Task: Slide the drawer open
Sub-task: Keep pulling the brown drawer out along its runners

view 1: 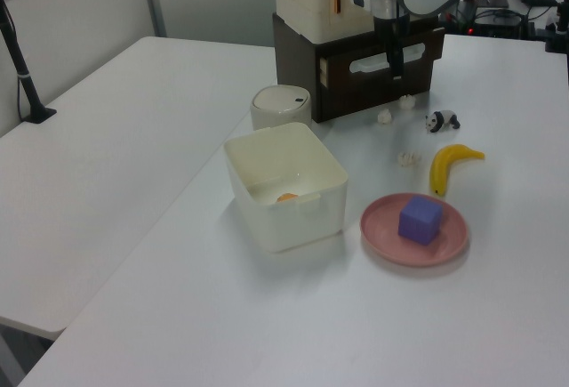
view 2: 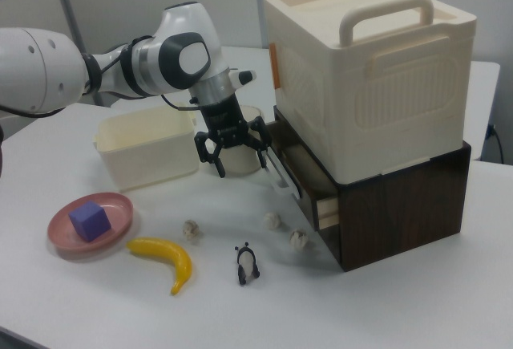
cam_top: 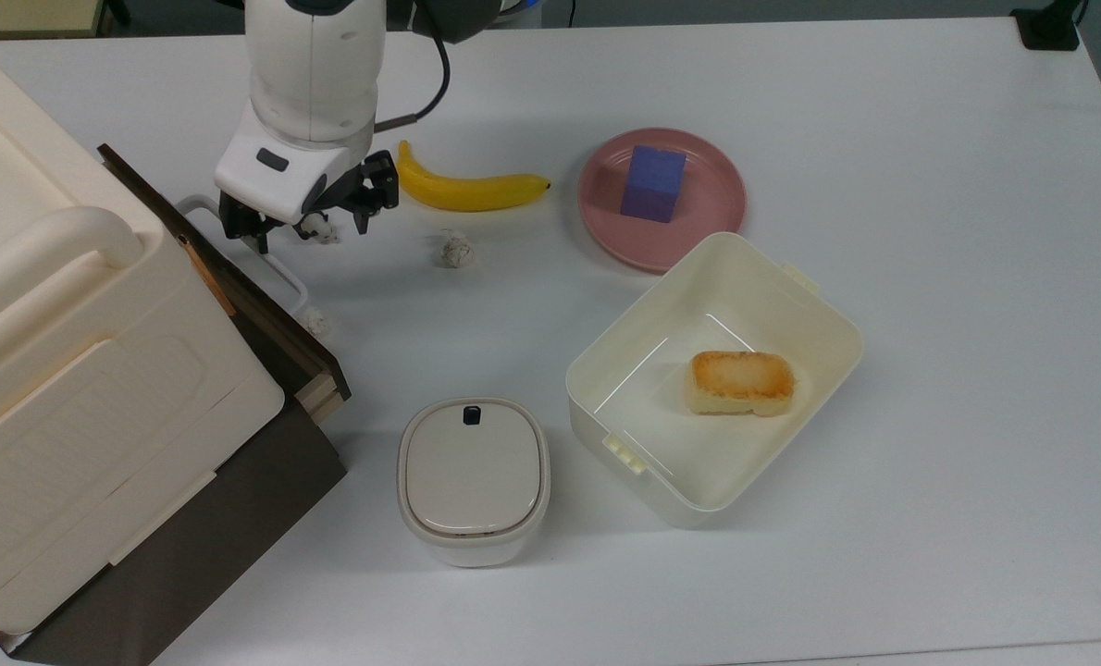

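The drawer (cam_top: 278,328) sits under the large cream box, its dark brown front pulled out a little; its light wood side (view 2: 327,207) shows in the right view. Its white loop handle (cam_top: 278,273) juts from the front panel (view 1: 420,67). My gripper (cam_top: 308,231) hangs open just in front of the handle's far end, fingers spread wide and nothing between them but a paper ball lying on the table below. In the right view the gripper (view 2: 240,164) stands beside the handle (view 2: 282,176), apart from it. In the left view the gripper (view 1: 396,68) overlaps the drawer front.
A banana (cam_top: 467,190), a pink plate (cam_top: 712,208) with a blue cube, and paper balls (cam_top: 456,250) lie near the gripper. An open cream tub (cam_top: 819,305) holds bread, and a small lidded pot (cam_top: 473,476) stands by the cabinet. A toy panda (view 2: 247,265) lies on the table.
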Controlling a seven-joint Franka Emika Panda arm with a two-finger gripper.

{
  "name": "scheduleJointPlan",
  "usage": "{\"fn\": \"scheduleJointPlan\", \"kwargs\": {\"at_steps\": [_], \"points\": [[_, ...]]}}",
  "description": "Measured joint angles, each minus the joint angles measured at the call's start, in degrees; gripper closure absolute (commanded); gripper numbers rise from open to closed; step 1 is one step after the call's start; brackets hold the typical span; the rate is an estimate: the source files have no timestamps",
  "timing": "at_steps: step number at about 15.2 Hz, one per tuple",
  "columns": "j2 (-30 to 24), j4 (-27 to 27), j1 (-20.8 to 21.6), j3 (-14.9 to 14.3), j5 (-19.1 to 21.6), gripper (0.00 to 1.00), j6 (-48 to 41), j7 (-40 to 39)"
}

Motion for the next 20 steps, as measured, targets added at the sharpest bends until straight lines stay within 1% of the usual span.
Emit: {"fn": "scheduleJointPlan", "kwargs": {"at_steps": [3,11,14,20], "points": [[0.0,0.0,-0.1,-0.02,-0.05,0.0,0.0,-2.12],[0.4,-0.04,-0.73,-0.38,-2.03,0.0,0.0,-2.69],[0.64,-0.08,-1.39,-0.52,-2.11,0.0,0.0,-2.94],[1.64,-0.2,-1.36,-0.42,-2.11,0.0,0.0,-3.15]]}}
